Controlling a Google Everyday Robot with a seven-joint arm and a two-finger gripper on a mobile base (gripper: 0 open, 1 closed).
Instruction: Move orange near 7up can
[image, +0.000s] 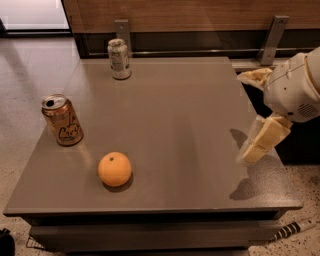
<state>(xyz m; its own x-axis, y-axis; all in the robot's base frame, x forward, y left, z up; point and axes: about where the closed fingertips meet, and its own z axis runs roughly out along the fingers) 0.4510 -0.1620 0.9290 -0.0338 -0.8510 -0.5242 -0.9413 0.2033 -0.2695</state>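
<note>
The orange (114, 169) sits on the grey table (175, 115) near its front left. The 7up can (119, 59), silvery-white with a green label, stands upright at the table's far left corner. My gripper (256, 111) hangs at the table's right edge, far to the right of the orange. Its two pale yellow fingers (264, 140) stand apart, open and empty.
An orange-copper can (62, 120) with dark script stands upright at the left edge, just behind and left of the orange. A wooden wall with metal brackets (272, 37) runs behind the table. Speckled floor lies to the left and front.
</note>
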